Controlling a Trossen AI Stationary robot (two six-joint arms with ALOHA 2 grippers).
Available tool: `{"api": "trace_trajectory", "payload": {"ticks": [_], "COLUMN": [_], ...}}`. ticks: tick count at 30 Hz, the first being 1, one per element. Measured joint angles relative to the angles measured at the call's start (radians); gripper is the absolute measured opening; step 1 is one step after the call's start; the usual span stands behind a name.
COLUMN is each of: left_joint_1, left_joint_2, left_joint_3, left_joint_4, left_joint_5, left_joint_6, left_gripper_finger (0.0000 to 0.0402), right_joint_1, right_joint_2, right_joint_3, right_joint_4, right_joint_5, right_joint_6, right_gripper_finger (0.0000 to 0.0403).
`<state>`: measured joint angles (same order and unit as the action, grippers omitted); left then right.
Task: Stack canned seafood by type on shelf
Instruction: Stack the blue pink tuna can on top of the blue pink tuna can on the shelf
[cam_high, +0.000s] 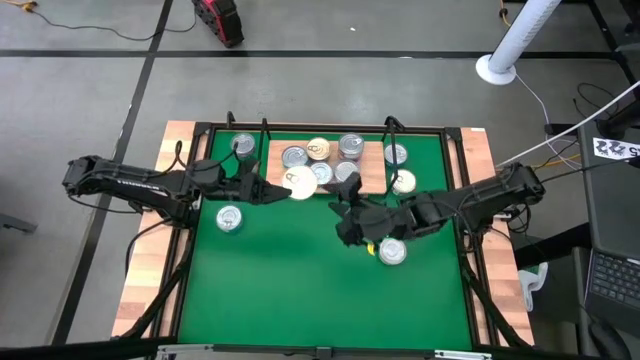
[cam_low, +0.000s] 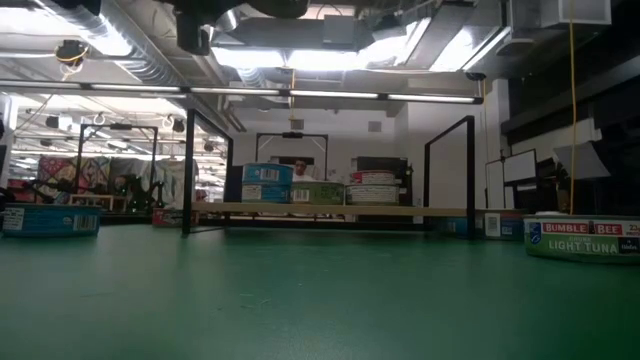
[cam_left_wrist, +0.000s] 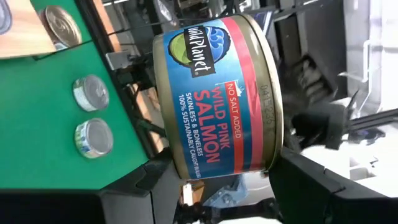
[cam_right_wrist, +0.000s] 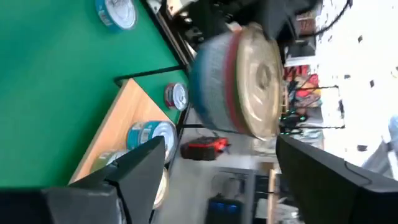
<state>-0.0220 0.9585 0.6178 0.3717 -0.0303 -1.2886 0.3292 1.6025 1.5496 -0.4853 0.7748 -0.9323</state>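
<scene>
My left gripper reaches in from the table's left and is shut on a pink-and-blue Wild Planet salmon tin, which shows as a pale disc at the near edge of the shelf, a light wooden board. My right gripper hovers open over the mat just right of it, and its wide-apart fingers touch nothing. Several tins stand on the shelf. Loose tins rest flat on the green mat: one, another and a Bumble Bee tuna tin. My left gripper pinches the salmon tin between its two fingers, one on the lid side and one on the bottom face, near the rim. The fingers come level from the table's left. The tin is lifted clear, its lid facing up.
Black wire posts stand at the shelf's sides. A black frame borders the green mat, which has free room toward the near edge. A small yellow object is on my right gripper. Wooden strips flank the mat.
</scene>
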Motion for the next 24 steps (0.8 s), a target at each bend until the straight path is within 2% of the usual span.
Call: {"api": "trace_trajectory", "payload": {"ticks": [6, 11, 24], "left_joint_1": [0.004, 0.003, 0.003], "left_joint_2": [0.0, 0.0, 0.0], "left_joint_3": [0.0, 0.0, -0.001], "left_joint_4": [0.043, 0.04, 0.078], "left_joint_5": [0.006, 0.006, 0.026], "left_joint_6": [-0.019, -0.02, -0.046], "left_gripper_finger": [0.0208, 0.0208, 0.0208], "right_joint_1": [0.024, 0.024, 0.008], "right_joint_2": [0.021, 0.053, 0.091], "right_joint_3": [-0.057, -0.066, -0.067], "right_joint_4": [0.193, 0.361, 0.393], "right_joint_5": [0.054, 0.087, 0.053], "right_joint_6": [-0.233, -0.335, -0.464], "right_gripper_finger": [0.0305, 0.0305, 0.0305]}}
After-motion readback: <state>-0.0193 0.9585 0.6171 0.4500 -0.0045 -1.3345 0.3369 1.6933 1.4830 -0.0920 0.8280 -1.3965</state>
